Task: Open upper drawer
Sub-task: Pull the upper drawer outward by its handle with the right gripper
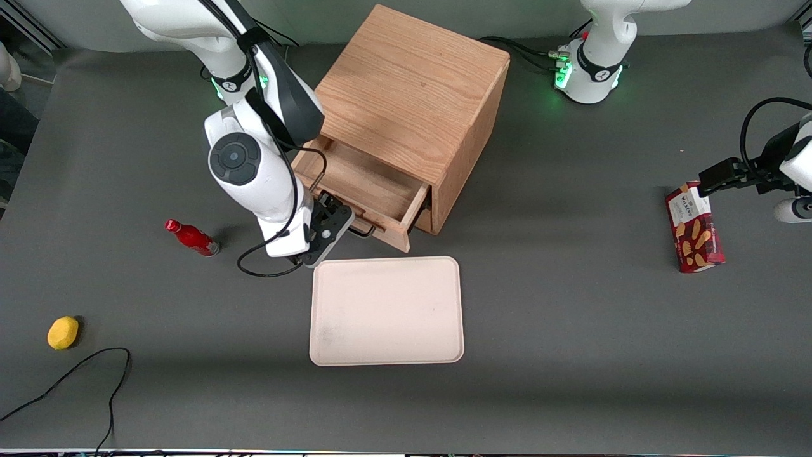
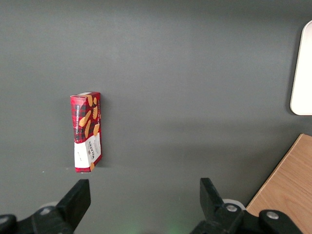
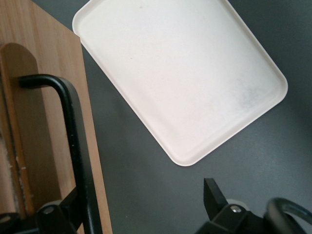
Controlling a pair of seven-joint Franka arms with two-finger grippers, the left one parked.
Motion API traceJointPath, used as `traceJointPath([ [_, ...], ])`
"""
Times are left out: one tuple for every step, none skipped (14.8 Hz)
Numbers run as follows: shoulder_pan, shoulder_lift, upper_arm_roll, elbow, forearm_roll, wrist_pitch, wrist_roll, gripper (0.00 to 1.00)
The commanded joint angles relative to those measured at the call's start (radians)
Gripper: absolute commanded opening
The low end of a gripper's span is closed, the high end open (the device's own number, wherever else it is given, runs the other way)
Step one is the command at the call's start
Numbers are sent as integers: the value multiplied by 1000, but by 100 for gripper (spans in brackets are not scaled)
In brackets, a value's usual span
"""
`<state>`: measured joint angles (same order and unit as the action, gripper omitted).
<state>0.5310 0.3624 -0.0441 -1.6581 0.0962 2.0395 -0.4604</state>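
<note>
Judging by the exposed tray, the light-oak wooden upper drawer (image 1: pixel 371 190) already stands well out of the cabinet (image 1: pixel 412 108), above the cream tray's (image 1: pixel 387 311) edge. My gripper (image 1: pixel 331 223), fingers spread, straddles its black wire handle (image 3: pixel 73 141); little remains.

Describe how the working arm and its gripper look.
The arm is glossy white with a dark grey round joint cap, black padding higher up, a loose black cable and a green light at its base. The gripper by the upper drawer is black.
</note>
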Motion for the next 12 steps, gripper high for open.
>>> traceJointPath([
  [-25,26,4,44,-3,-22,-15,100],
  [-28,29,4,50,-3,-22,-15,100],
  [-32,35,4,58,-3,-22,-15,100],
  [-34,46,3,69,-3,-22,-15,100],
  [-42,59,4,86,-3,-24,-17,100],
  [-45,64,4,96,-3,-31,-17,100],
  [-45,75,4,110,-3,-44,-17,100],
  [-46,79,4,126,-3,-50,-17,100],
  [-49,85,4,132,-3,-58,-17,100],
  [-55,86,4,132,0,-58,-15,100],
  [-58,87,4,132,0,-59,-14,100],
  [-60,87,4,132,0,-58,-14,100],
])
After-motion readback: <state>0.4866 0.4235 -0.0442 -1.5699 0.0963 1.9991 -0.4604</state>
